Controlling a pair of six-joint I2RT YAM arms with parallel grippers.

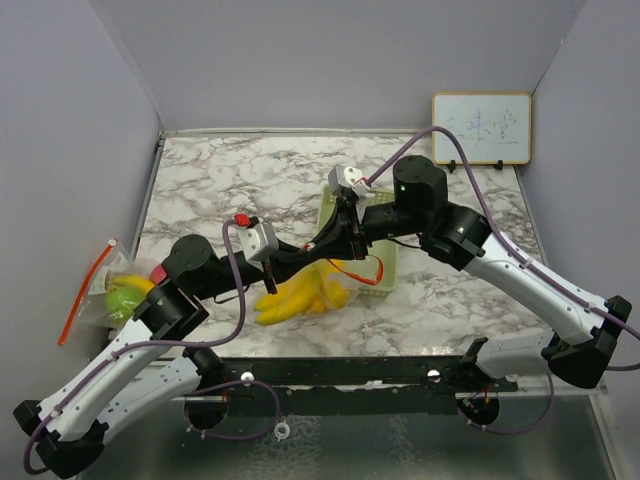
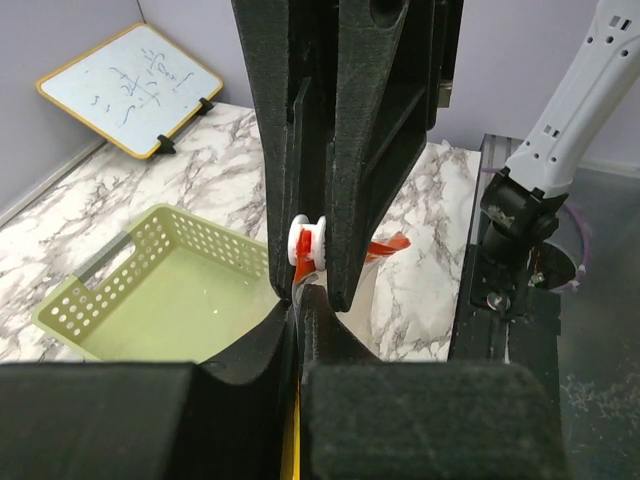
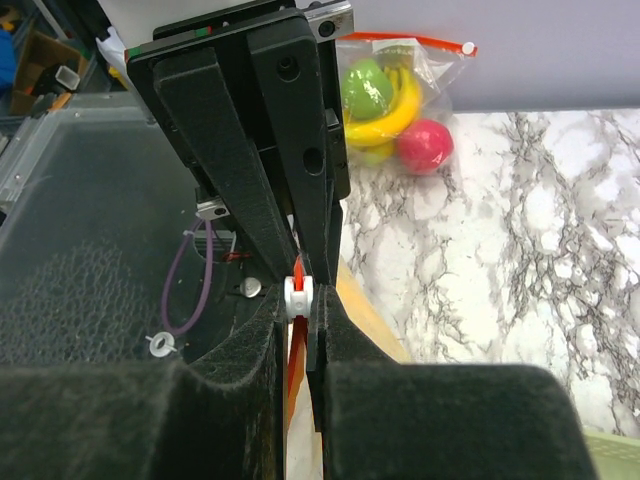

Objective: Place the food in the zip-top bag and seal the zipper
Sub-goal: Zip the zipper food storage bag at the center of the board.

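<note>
A robot lab test cell, not a home or a kitchen.

My left arm (image 1: pixel 110 375) and right arm (image 1: pixel 530 280) stand on a black rail (image 1: pixel 350 372) at the near edge of a marble-patterned tabletop (image 1: pixel 230 180), boxed in by plain grey walls (image 1: pixel 350 60) on 3 sides. Purple cables (image 1: pixel 243 300) hang loose along me. A small scribbled whiteboard (image 1: pixel 481 127) leans in the far corner. The only food here is toy fruit (image 1: pixel 300 295).
</note>
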